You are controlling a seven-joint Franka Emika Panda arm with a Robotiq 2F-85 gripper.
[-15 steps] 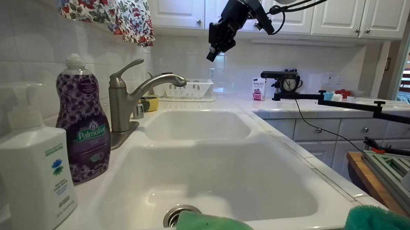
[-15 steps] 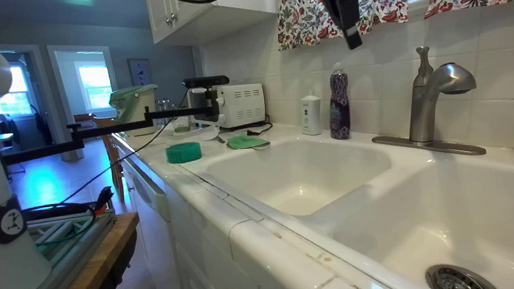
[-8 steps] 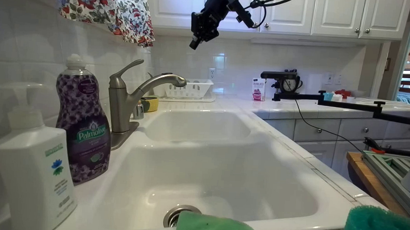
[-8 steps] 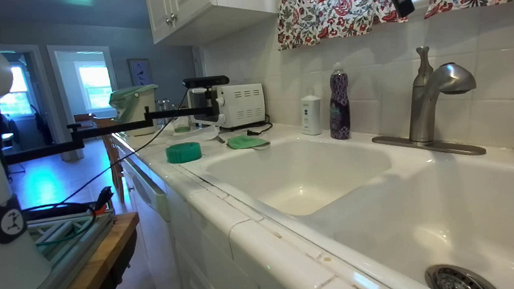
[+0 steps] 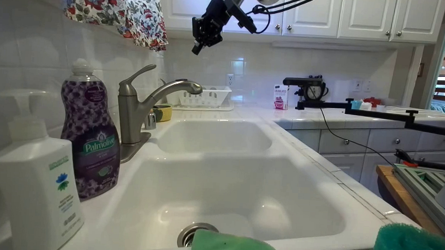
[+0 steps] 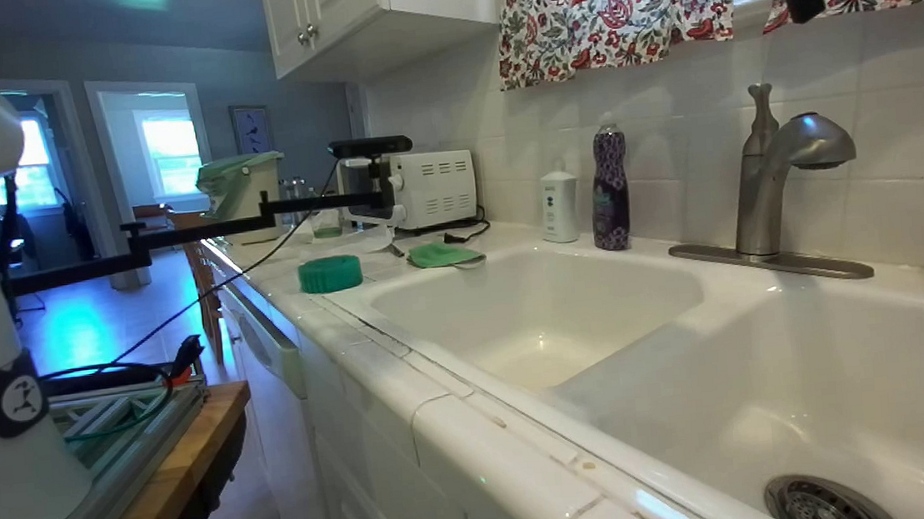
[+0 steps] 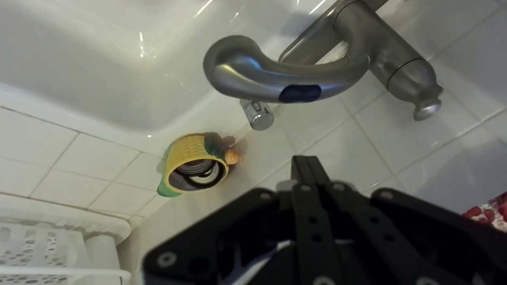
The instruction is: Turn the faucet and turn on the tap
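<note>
The silver-grey faucet (image 5: 129, 114) stands upright behind the sink in both exterior views (image 6: 756, 200). Its slim lever (image 5: 141, 72) points up and forward above the body; it also shows in an exterior view (image 6: 761, 112). In the wrist view the spout (image 7: 261, 79) curves across the top and the lever (image 7: 427, 109) is at the right, end-on. My gripper (image 7: 305, 158) is shut with its fingertips together and nothing between them. In both exterior views the gripper (image 5: 197, 49) hangs in the air above faucet height, apart from it, near the curtain (image 6: 616, 12).
The purple soap bottle (image 5: 92, 133) and white pump dispenser (image 5: 38, 187) stand beside the faucet. A chrome cap (image 7: 261, 118) and a yellow ceramic holder (image 7: 190, 154) are on its far side. A dish rack (image 5: 208, 95) stands at the back. The double sink (image 6: 549, 302) lies in front.
My gripper has moved left in an exterior view, and right and somewhat up in an exterior view, toward the faucet's side. The faucet and lever have not moved.
</note>
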